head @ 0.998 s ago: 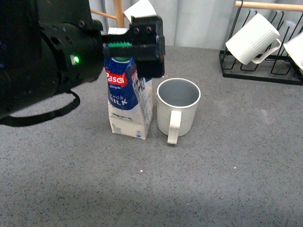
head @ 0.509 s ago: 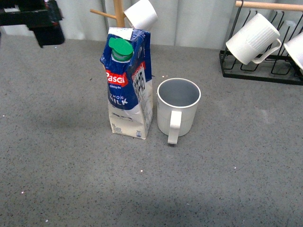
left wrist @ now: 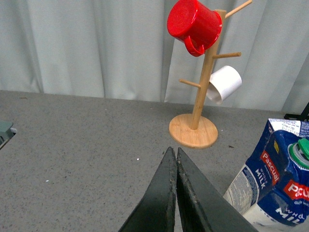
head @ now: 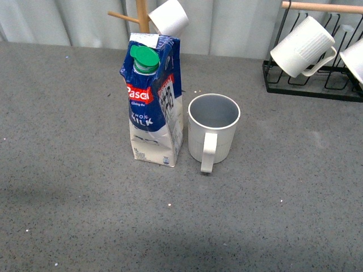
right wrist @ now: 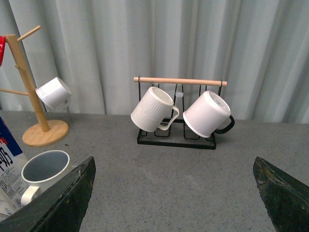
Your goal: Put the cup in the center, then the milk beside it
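Note:
The cup [head: 212, 130], a cream-white mug with a grey-blue inside and its handle toward me, stands upright in the middle of the grey tabletop. The milk [head: 154, 102], a blue-and-white carton with a green cap and dented cream lower body, stands upright close on the cup's left. Neither arm shows in the front view. My left gripper [left wrist: 174, 152] is shut and empty, above the table with the milk [left wrist: 275, 183] off to one side. My right gripper [right wrist: 174, 166] is open and empty, with the cup [right wrist: 43, 176] and the carton's edge [right wrist: 8, 169] beside one finger.
A wooden mug tree [left wrist: 195, 130] holds a red mug [left wrist: 194, 24] and a smooth white cup [head: 168, 16] behind the milk. A black wire rack [right wrist: 176, 137] with a wooden bar holds two white mugs [right wrist: 152, 110] at the back right.
The left arm, which was at the top of the milk carton a second ago, has drawn back up and left and out of the front view. Milk and cup have not moved.

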You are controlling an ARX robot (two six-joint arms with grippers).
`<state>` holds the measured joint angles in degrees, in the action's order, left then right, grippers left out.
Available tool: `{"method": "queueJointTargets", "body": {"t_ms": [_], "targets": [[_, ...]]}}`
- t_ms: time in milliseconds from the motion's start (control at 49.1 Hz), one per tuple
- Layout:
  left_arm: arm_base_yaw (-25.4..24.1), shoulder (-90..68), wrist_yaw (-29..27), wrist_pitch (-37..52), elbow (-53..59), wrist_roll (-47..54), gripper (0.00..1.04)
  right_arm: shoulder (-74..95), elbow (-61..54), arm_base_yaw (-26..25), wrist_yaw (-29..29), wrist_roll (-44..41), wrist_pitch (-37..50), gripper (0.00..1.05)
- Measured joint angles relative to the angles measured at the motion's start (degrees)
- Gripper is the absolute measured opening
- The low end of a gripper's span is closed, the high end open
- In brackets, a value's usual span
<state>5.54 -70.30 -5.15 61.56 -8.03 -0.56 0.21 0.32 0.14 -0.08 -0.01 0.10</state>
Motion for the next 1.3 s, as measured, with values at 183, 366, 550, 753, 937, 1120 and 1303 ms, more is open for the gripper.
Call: {"method": "queueJointTargets", "body": {"t_ms": [183, 366, 550, 753, 937, 1120, 1303], "targets": [[-3.1, 8.0, 4.0, -5.0, 3.2, 0.1, 0.04, 0.0, 0.0, 0.0, 0.0, 0.0, 0.0, 0.95], [-5.4, 16.3, 5.0, -11.0, 5.3, 0.2, 0.04, 0.0, 0.0, 0.0, 0.0, 0.0, 0.0, 0.95], [-5.4, 26.3, 5.1, -19.3, 6.9, 0.2, 0.04, 0.0, 0.0, 0.0, 0.0, 0.0, 0.0, 0.95], [-5.4, 37.0, 5.2, -28.8, 6.9, 0.2, 0.04, 0.0, 0.0, 0.0, 0.0, 0.0, 0.0, 0.95], [-5.4, 43.6, 5.2, -35.0, 6.9, 0.2, 0.04, 0.0, 0.0, 0.0, 0.0, 0.0, 0.0, 0.95], [-5.4, 48.0, 5.2, -39.1, 6.9, 0.2, 0.04, 0.0, 0.0, 0.0, 0.0, 0.0, 0.0, 0.95], [-5.4, 53.0, 5.1, -44.1, 6.9, 0.2, 0.04, 0.0, 0.0, 0.0, 0.0, 0.0, 0.0, 0.95]]}}
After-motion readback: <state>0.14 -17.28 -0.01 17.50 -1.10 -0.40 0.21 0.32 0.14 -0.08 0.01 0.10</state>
